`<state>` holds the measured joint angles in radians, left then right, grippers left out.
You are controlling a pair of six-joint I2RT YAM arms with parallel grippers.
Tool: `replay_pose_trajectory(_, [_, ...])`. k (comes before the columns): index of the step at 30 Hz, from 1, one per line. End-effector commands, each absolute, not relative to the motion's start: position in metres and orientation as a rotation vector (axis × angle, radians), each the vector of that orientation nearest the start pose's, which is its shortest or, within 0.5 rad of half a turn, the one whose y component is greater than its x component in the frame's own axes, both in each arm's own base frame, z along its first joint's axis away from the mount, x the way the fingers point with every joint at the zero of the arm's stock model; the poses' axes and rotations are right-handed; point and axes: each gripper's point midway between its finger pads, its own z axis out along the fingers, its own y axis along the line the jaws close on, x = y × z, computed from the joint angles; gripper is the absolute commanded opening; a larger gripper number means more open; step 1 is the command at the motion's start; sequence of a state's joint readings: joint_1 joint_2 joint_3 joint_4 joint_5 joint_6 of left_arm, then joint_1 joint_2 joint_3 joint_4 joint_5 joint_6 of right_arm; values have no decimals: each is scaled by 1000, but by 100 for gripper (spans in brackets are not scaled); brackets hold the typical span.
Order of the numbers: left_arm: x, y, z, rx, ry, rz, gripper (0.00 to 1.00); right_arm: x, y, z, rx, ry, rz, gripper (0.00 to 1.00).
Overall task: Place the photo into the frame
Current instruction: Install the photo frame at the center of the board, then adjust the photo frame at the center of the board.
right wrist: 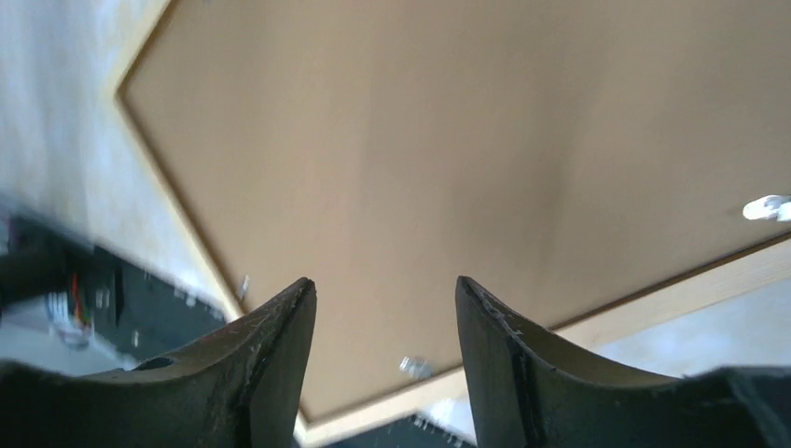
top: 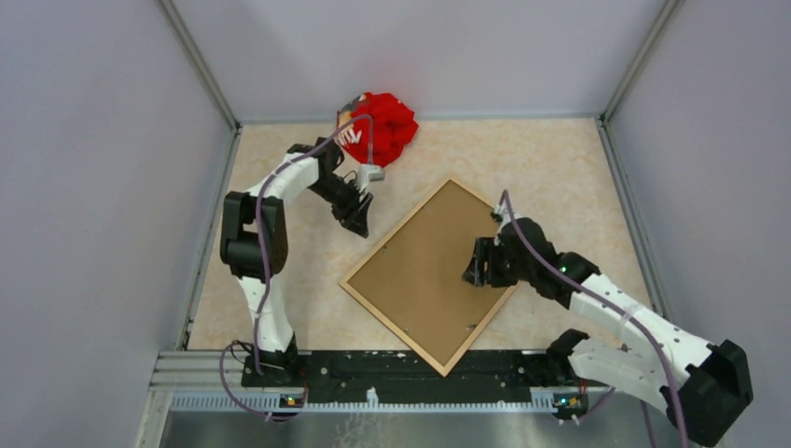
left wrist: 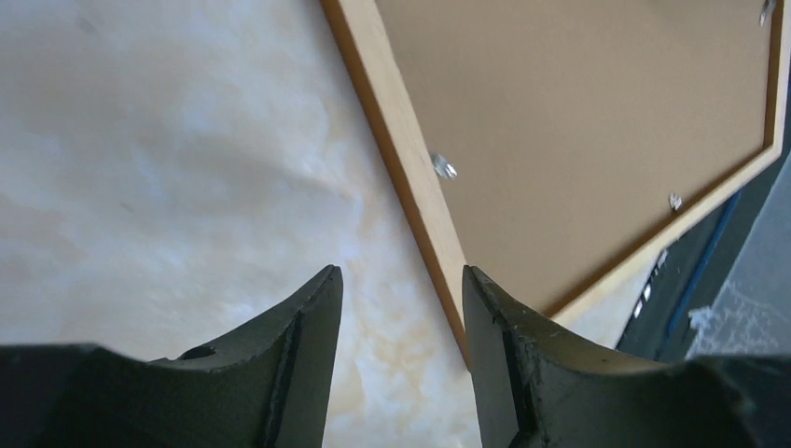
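The frame [top: 403, 222] lies face down on the table, turned like a diamond, with a plain brown backing board [top: 424, 271] inside its light wooden rim and small metal clips along the edges. The photo is hidden. My left gripper [top: 360, 213] is open and empty, just off the frame's upper left edge; the left wrist view shows the frame's rim [left wrist: 396, 140] between and beyond its fingers [left wrist: 312, 317]. My right gripper [top: 476, 266] is open and empty above the board's right part; the right wrist view shows the board [right wrist: 392, 159] under it.
A crumpled red cloth [top: 382, 126] lies at the back of the table, behind the left arm. Grey walls close in the table on three sides. A black rail [top: 392, 369] runs along the near edge, touching the frame's near corner.
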<state>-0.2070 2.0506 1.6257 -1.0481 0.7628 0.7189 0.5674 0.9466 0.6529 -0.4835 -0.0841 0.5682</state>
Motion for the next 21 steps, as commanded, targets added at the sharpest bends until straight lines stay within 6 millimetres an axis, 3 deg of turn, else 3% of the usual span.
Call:
replay_pose_trajectory(1, [314,-146,82,1355,2425,-839,56,135,194,112,-185,2610,653,55])
replay_pose_trajectory(3, [310,-136,84,1307,2444,-836,56,106,202,107,-251,2661,651,53])
replay_pose_trajectory(7, [315,-125,90,1224,2466,-824,57,63,201,96,-266,2752,616,44])
replay_pose_trajectory(12, [320,-125,101,1182,2453,-824,57,14,193,83,-307,2845,558,35])
replay_pose_trajectory(16, [323,-129,108,1164,2438,-846,56,-2,187,59,-364,2903,449,32])
replay_pose_trajectory(21, [325,-132,113,1151,2424,-863,56,13,211,41,-422,2817,433,32])
